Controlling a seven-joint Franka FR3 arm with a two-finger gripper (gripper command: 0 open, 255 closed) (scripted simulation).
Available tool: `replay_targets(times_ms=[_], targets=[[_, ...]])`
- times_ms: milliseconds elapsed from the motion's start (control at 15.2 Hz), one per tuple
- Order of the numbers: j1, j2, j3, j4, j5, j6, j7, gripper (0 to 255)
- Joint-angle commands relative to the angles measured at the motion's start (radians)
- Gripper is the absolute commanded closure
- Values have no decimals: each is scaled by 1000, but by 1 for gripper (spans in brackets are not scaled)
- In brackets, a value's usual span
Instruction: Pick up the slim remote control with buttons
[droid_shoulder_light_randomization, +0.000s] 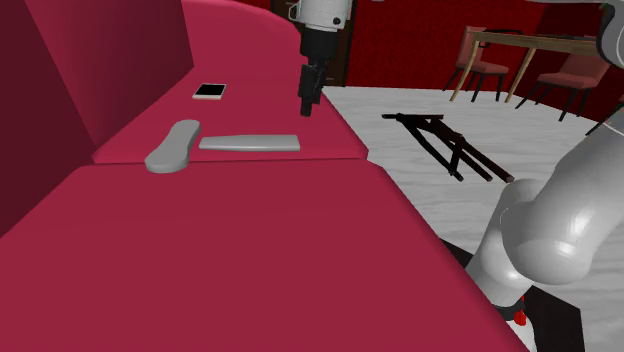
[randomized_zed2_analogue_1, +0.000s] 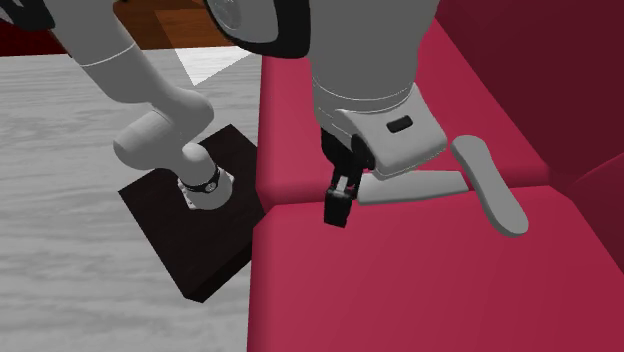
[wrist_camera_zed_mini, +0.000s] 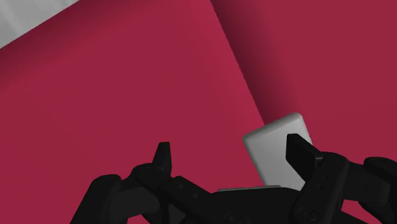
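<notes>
lying flat, the slim remote looks plain grey.

A crimson sofa stands on a pale grey marbled floor. By the dark red wall stand a wooden table and red-seated chairs. A dark folded frame lies on the floor.

Slim remote: on the sofa seat.
Curved handset: at the remote's end, on the shoulder view's left.
Phone: behind the remote, same seat.
Folded frame: on the floor, to the shoulder view's right of the remote.
</notes>
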Motion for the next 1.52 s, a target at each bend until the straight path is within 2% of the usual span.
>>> replay_targets(times_ms=[0, 594, 1122, 1254, 1320, 1452], targets=[[21, 74, 18, 68, -3, -5, -37, 0], [114, 358, 110, 366, -47, -70, -181, 0], [114, 350, 111, 252, -46, 35, -184, 0], [114, 350, 111, 252, -46, 35, -184, 0], [114, 350, 111, 251, -46, 36, -184, 255], [114, 351, 111, 252, -46, 36, -184, 255]])
